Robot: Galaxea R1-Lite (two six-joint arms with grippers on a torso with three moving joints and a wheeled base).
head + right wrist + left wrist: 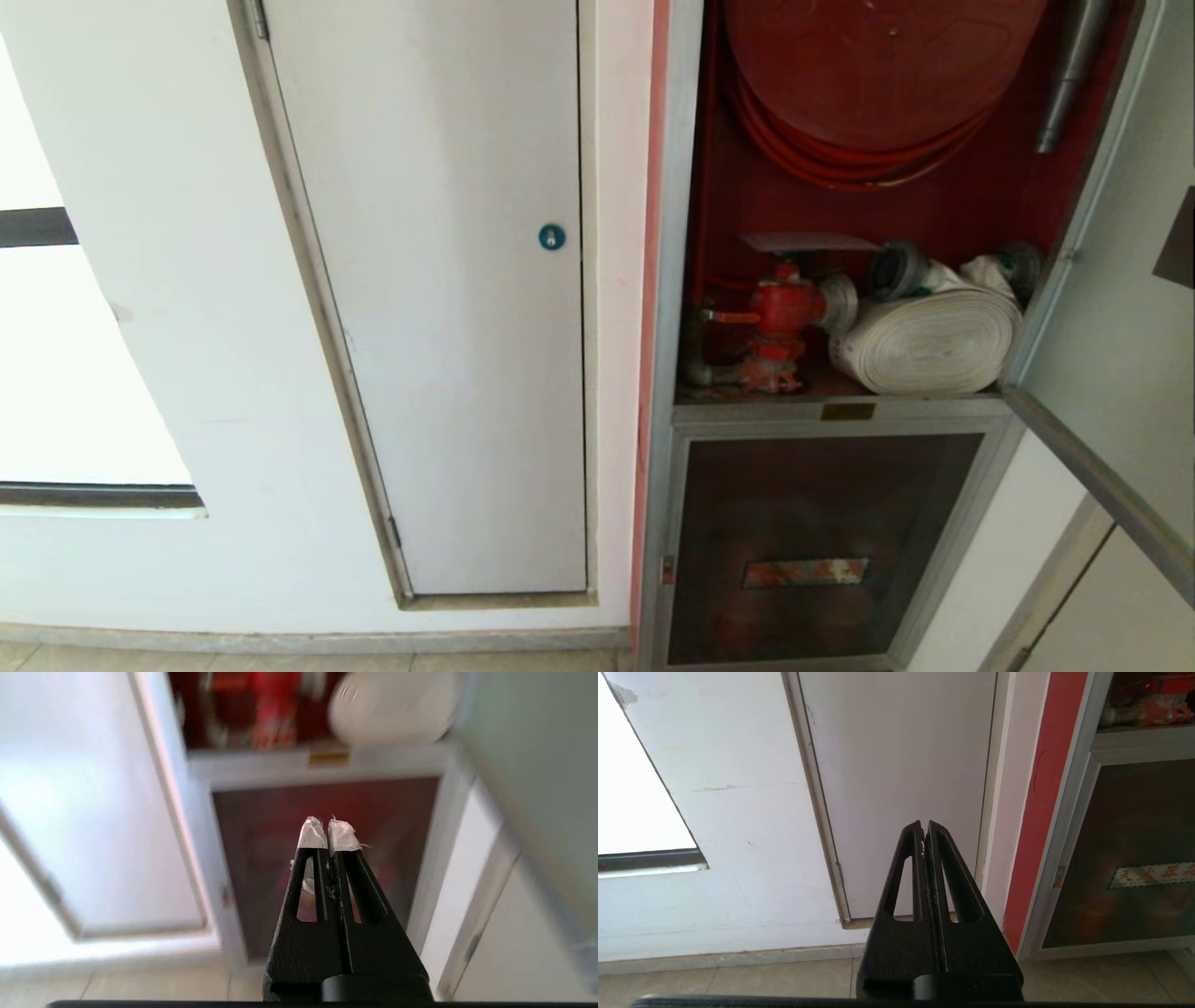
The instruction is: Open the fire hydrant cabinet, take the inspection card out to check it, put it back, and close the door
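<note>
The cabinet [840,280] stands open, its door [1111,355] swung right. The card [808,243] lies atop the valve [780,313]. Both the right gripper [328,828] and the left gripper [923,828] are pressed together, empty. Next: reach for the card above the valve.

Building corridor, recessed fire hydrant cabinet [667,280], white service door [439,280], tiled floor [738,982], plain white wall [187,233]

My fingers [941,877] are showing matt black plastic; the right ones are wearing white tape tips [343,836]. The cabinet [667,280] is showing brushed metal framing, the hose [934,341] white woven cloth, the lower panel [812,523] glossy dark glass.
</note>
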